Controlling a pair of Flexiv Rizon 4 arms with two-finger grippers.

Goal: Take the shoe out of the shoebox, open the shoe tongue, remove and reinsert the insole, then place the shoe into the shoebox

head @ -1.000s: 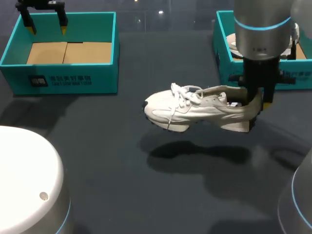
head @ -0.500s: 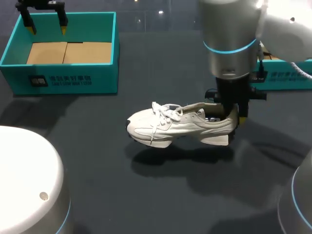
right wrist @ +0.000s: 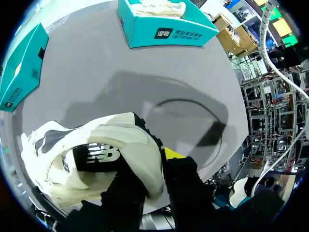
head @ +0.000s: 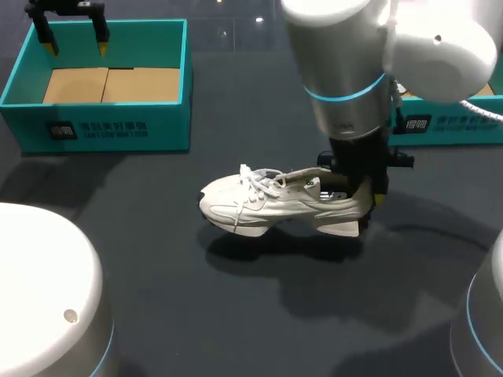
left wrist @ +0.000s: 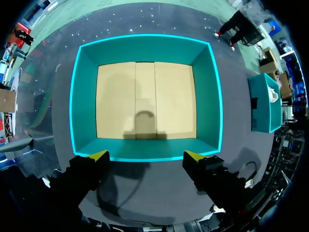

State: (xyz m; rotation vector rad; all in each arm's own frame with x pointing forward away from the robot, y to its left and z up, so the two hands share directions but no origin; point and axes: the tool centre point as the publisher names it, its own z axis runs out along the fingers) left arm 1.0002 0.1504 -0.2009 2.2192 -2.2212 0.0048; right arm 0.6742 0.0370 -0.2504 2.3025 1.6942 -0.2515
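Shoe (head: 275,200) out of its box and in the middle of the worktop (head: 157,290), toe pointing to my left, sole low over the surface. Whether it touches, I cannot tell. Step one looks done! The right gripper (head: 368,188) is clenched on the heel collar, one finger inside the shoe and one outside, and the right wrist view shows that plainly. The laces (head: 259,182) lie drawn across the top, so I'd say the tongue-opening step has not begun. The insole (right wrist: 91,157) seems to be sitting in place inside. Pulling it, refitting it and boxing the shoe are all left to do.

Farther back, the right shoebox (head: 440,126) holds a second white shoe (right wrist: 159,7). At the far left, the left gripper (left wrist: 146,155) hangs with fingers spread and empty above the left shoebox (head: 23,86), whose cardboard floor is bare.
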